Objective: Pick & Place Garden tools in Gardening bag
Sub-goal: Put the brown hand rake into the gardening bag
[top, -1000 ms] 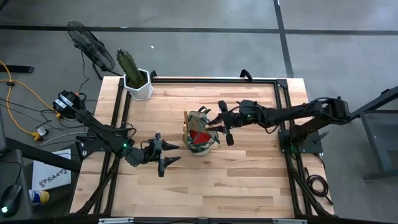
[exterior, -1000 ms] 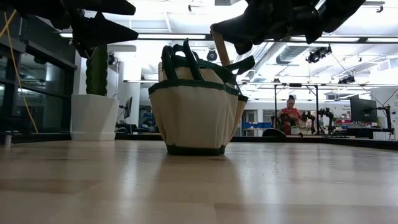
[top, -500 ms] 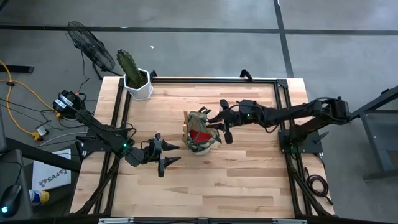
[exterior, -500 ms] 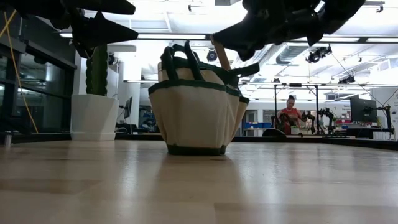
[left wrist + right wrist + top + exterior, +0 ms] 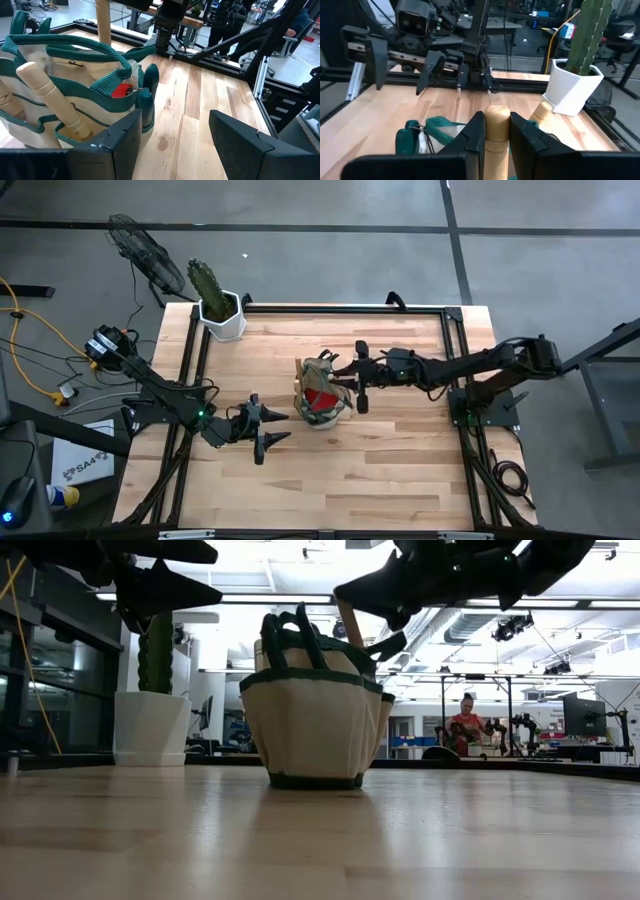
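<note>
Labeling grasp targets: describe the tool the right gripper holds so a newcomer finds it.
Find the tan gardening bag with green trim at mid-table. Above its far-side rim, the right gripper is shut on a wooden handle. It is the only handle clamped between dark fingers; the others stand free in the bag's pockets.

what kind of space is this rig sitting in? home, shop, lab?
Most likely a robotics lab or open workshop. The wooden table sits in a black metal frame on bare concrete, a pedestal fan stands beside it, and the low view shows exposed ceiling ducts plus another robot arm rig near a seated person.
</note>
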Controlling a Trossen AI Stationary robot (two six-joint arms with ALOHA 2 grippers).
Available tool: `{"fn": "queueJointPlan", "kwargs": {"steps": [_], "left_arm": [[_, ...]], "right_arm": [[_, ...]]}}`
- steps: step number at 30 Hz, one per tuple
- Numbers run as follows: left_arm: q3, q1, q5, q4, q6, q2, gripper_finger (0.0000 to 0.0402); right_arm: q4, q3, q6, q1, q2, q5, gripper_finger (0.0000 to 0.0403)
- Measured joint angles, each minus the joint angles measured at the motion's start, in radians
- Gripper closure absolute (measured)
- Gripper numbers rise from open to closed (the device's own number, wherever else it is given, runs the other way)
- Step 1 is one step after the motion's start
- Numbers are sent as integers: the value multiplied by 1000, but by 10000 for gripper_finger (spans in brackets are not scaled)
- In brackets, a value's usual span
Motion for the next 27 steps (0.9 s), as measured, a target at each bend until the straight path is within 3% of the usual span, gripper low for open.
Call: {"fn": "queueJointPlan", "kwargs": {"steps": [11, 15, 21, 27], "left_arm": [[0, 0, 21, 0, 2, 0, 177], [0, 0, 22, 0, 1, 0, 177], [0, 0, 22, 3, 1, 0, 177], [0, 0, 17, 12, 1, 0, 177]], "right_arm": [[59, 1, 11, 10, 79, 68, 354], [25, 1, 41, 14, 79, 151, 354], [112, 0, 64, 13, 82, 106, 354], [198, -1, 114, 19, 82, 136, 354]]}}
